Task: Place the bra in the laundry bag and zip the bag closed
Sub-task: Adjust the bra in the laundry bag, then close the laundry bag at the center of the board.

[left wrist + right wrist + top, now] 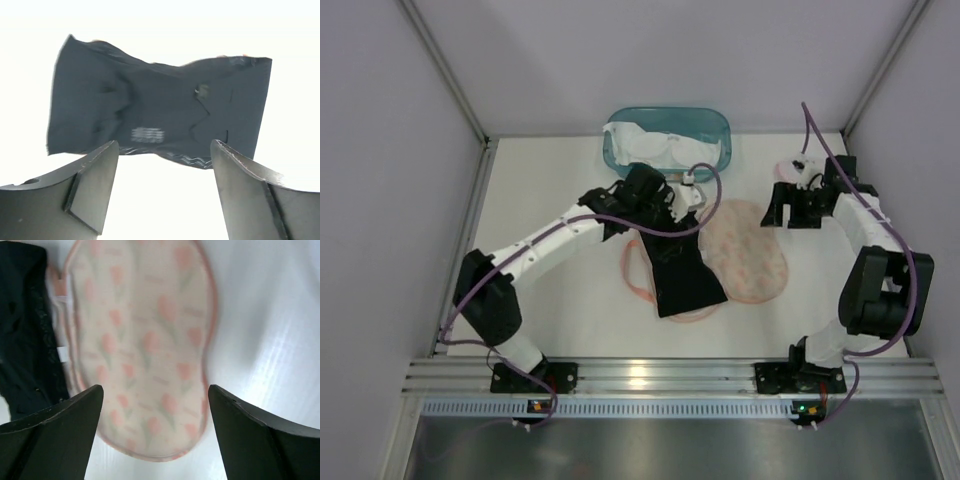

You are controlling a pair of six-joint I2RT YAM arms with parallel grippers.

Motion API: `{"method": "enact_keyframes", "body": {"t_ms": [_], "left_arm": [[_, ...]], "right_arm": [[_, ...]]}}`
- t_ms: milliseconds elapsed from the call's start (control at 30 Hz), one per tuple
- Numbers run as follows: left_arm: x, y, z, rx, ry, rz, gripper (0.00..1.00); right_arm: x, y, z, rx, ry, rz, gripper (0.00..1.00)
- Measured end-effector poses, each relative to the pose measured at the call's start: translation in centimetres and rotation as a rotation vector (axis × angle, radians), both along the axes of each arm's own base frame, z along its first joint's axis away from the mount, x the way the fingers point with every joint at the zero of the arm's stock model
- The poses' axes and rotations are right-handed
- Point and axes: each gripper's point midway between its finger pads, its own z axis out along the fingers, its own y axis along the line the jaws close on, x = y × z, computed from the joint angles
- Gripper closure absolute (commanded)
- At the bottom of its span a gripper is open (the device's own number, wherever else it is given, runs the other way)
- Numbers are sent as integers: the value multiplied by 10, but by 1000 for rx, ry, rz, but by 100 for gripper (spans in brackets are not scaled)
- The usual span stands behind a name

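Black bra [682, 265] lies flat on the white table [560, 300], mid-field, long axis running from the back toward the near edge. It covers the left part of the pink floral laundry bag [750, 255]; the bag's pink edge shows to the left of the bra and below it. Can't tell from overhead whether the bra is inside the bag or only on top of it.

Left gripper [682, 208] hangs over the far end of the bra, jaws spread wide, nothing between them. Left wrist view confirms this: both fingers [95, 185] are apart and the bra [160, 115] lies loose on the table.

Right gripper [778, 212] is over the back right of the bag, also spread wide and holding nothing. Its wrist view looks straight down at the floral bag [145, 345], with the bra [22, 330] along the bag's left side and bare table [270, 315] to the right.

Teal tray [715, 120] sits at the back edge with white cloth [655, 145] in it, well apart from the bag.
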Motion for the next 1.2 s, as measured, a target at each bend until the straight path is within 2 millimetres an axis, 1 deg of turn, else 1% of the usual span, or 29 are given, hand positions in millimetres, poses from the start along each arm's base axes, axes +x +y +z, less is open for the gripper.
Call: {"method": "enact_keyframes", "body": {"t_ms": [33, 67, 133, 167, 233, 333, 400, 467, 533, 600, 633, 800, 833, 867, 900, 1000, 1033, 1067, 1100, 1133, 1200], "left_arm": [[5, 5, 16, -36, -14, 23, 20], [10, 11, 29, -61, -28, 43, 20], [22, 27, 53, -117, -46, 100, 20], [29, 37, 61, -135, -53, 133, 20], [40, 56, 70, -158, -54, 191, 20], [54, 85, 74, -178, -35, 282, 20], [58, 103, 71, -182, -12, 335, 20], [56, 116, 66, -178, 9, 375, 20], [52, 124, 65, -179, 25, 397, 20], [49, 129, 67, -187, 30, 413, 20], [48, 131, 68, -191, 30, 418, 20], [46, 142, 74, -215, 33, 457, 20], [47, 144, 75, -219, 34, 465, 20], [47, 145, 76, -221, 34, 470, 20], [47, 146, 76, -222, 35, 475, 20], [46, 148, 75, -223, 41, 484, 20], [46, 148, 74, -224, 44, 487, 20], [46, 149, 74, -224, 46, 491, 20], [46, 149, 74, -225, 50, 496, 20], [47, 150, 73, -226, 53, 505, 19], [48, 154, 71, -227, 64, 533, 14]], "right_arm": [[0, -13, -3, -31, 6, -28, 13], [-1, -21, -5, -55, 11, -46, 12], [-3, -29, -9, -92, 25, -59, 12], [-4, -32, -10, -107, 28, -61, 12], [-4, -36, -12, -132, 34, -69, 14], [-4, -41, -17, -159, 44, -78, 18], [-5, -44, -24, -175, 58, -86, 22], [-8, -46, -33, -183, 79, -86, 26], [-12, -46, -43, -187, 107, -83, 29], [-14, -46, -54, -185, 134, -78, 31], [-15, -46, -59, -184, 150, -75, 34], [-23, -45, -84, -176, 218, -62, 38], [-24, -44, -86, -172, 229, -60, 43], [-22, -44, -86, -172, 218, -56, 46], [-21, -44, -87, -169, 215, -51, 57], [-23, -41, -89, -157, 217, -39, 72], [-23, -40, -88, -152, 218, -34, 80], [-23, -39, -88, -146, 217, -29, 83], [-23, -38, -87, -140, 215, -24, 90], [-24, -37, -87, -138, 215, -20, 93], [-25, -36, -84, -130, 213, -11, 100]]}}
